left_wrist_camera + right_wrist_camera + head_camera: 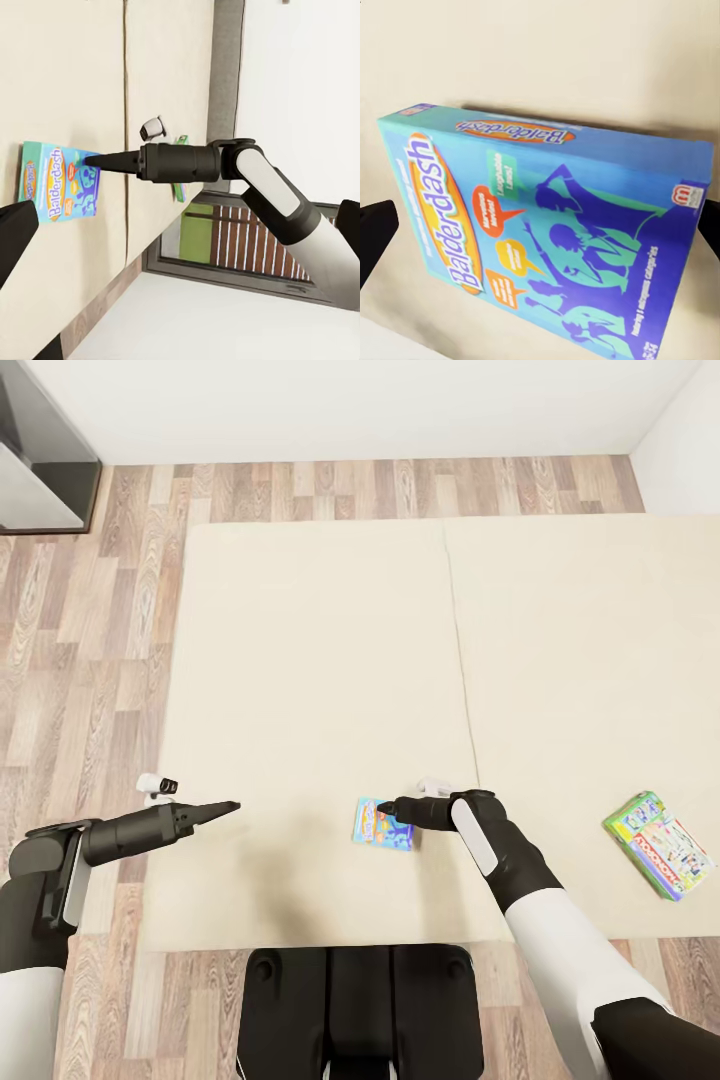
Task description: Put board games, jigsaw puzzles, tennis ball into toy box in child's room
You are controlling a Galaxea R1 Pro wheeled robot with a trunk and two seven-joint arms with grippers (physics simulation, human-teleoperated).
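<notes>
Below my head camera lies the bed, a wide beige mattress in two sections with a seam running away from me down its middle. Wood floor shows past its left edge and along its far edge, up to a white wall.

Near the front edge, just left of the seam, lies the blue game, flat on the mattress. My right gripper reaches over it from the right, fingertips above its right half. Through the right wrist camera the blue game sits between my two dark fingers, which stand spread at either side of it, not pressing it.

My left gripper hovers over the mattress near its left edge, well apart from the box, with bare mattress between them. Its fingers come to a single point in the head view, but it is open and empty.

A green-edged game lies tilted far to the right, near the front edge, well apart from both arms.
</notes>
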